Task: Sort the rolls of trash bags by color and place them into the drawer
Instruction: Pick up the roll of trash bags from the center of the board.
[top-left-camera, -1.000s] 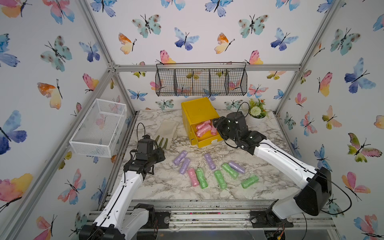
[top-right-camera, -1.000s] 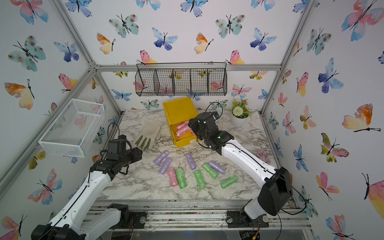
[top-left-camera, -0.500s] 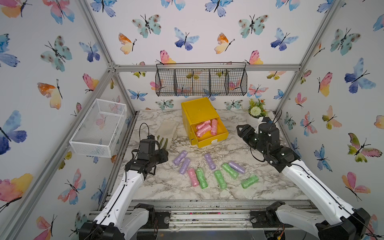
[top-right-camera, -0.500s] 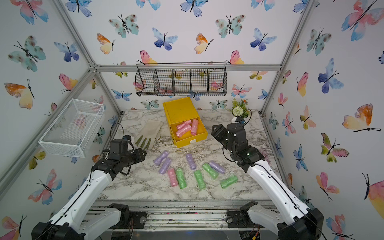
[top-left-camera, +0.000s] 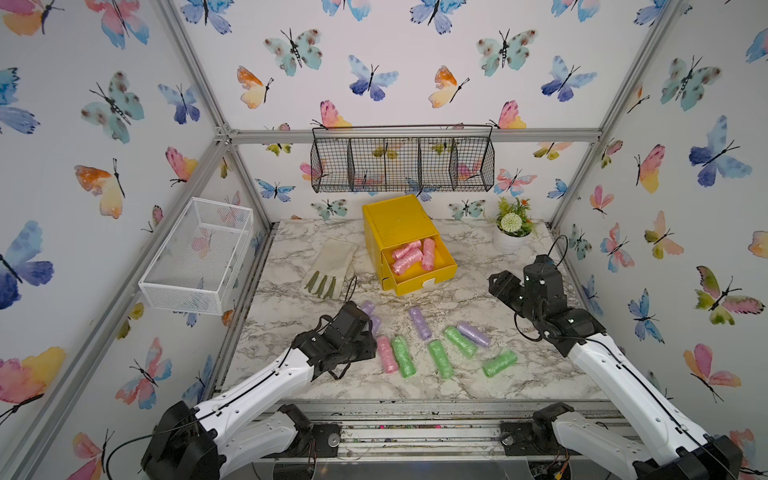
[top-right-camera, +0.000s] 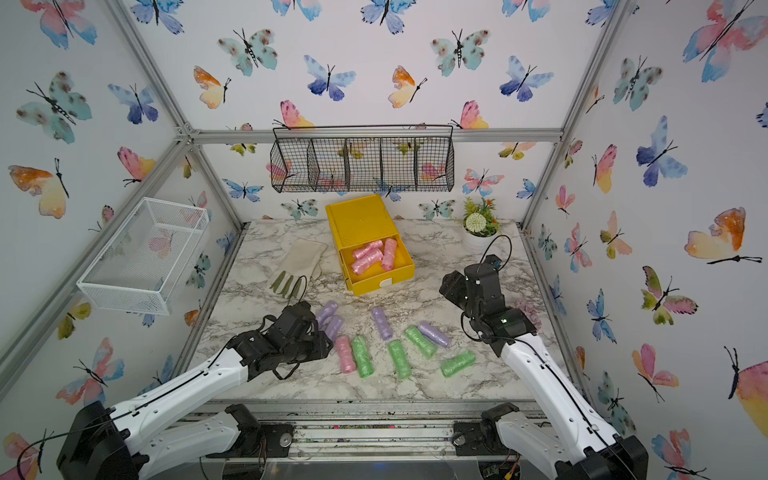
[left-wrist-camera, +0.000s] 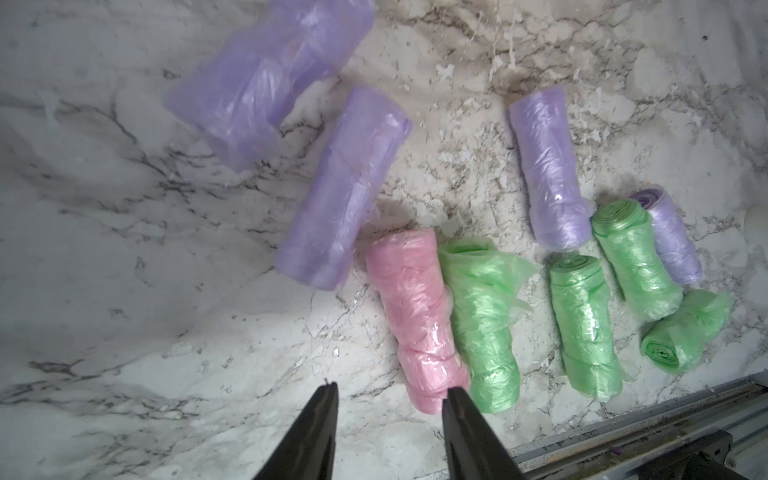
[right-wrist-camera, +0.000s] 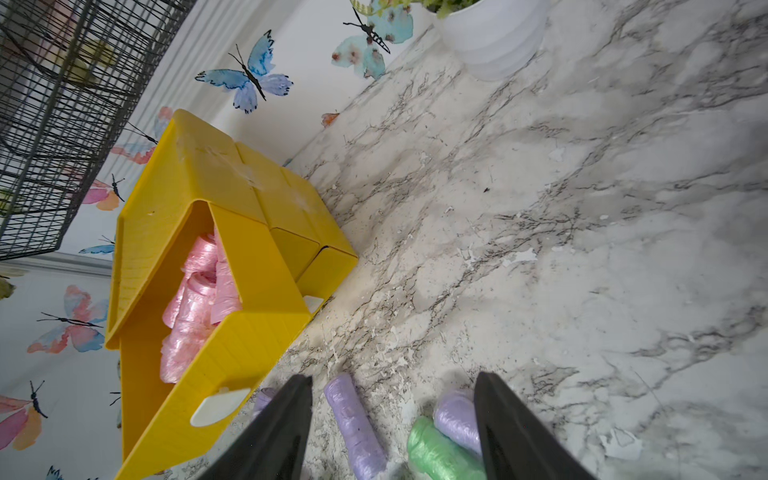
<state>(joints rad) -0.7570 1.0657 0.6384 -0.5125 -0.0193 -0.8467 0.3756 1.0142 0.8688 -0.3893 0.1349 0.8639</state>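
Notes, left side first: my left gripper (left-wrist-camera: 392, 390) is hanging low over the marble (left-wrist-camera: 124, 291) at the left end of the scatter, jaws partway apart and gripping nothing. The one loose pink roll (left-wrist-camera: 411, 316) is lying right ahead of the fingertips, its near end just inside the gap and crowding one finger. Its long axis is running straight away from me, in line with the fingers, so I judge a close would be taking it across its width. It is looking crinkled, glossy and a little squashed. It is also touching a green roll (left-wrist-camera: 482, 324) all along one side, and I am reckoning that neighbour could get pinched too. Two purple rolls (left-wrist-camera: 345, 187) are lying just beyond, with more green and purple further right. Behind them the yellow drawer (top-left-camera: 424, 279) is standing pulled open with three pink rolls (top-left-camera: 409, 257) inside. My right gripper (right-wrist-camera: 393, 376) is hovering well off to the right, jaws wide and empty, so the left arm is the nearer one.
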